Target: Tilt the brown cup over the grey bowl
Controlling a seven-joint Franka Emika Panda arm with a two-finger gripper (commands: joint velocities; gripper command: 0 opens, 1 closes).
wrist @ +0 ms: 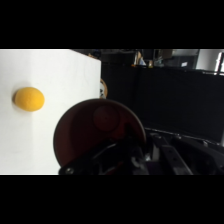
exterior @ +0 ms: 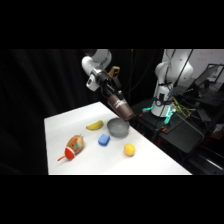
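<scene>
I had the hand (exterior: 116, 100) gripping the brown cup (exterior: 122, 108), tilted base-down just above the grey bowl (exterior: 118, 128). Best kept the rim over the bowl's centre and rotated slowly.

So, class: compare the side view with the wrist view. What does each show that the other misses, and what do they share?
Only the side view shows the grey bowl, with the brown cup tilted above it, base toward the bowl. It also shows the banana, the blue block and the orange-brown toy.

Only the wrist view looks into the cup's round open mouth, and shows the table's edge against a dark background.

Both show the cup, the yellow ball and the white table.
</scene>
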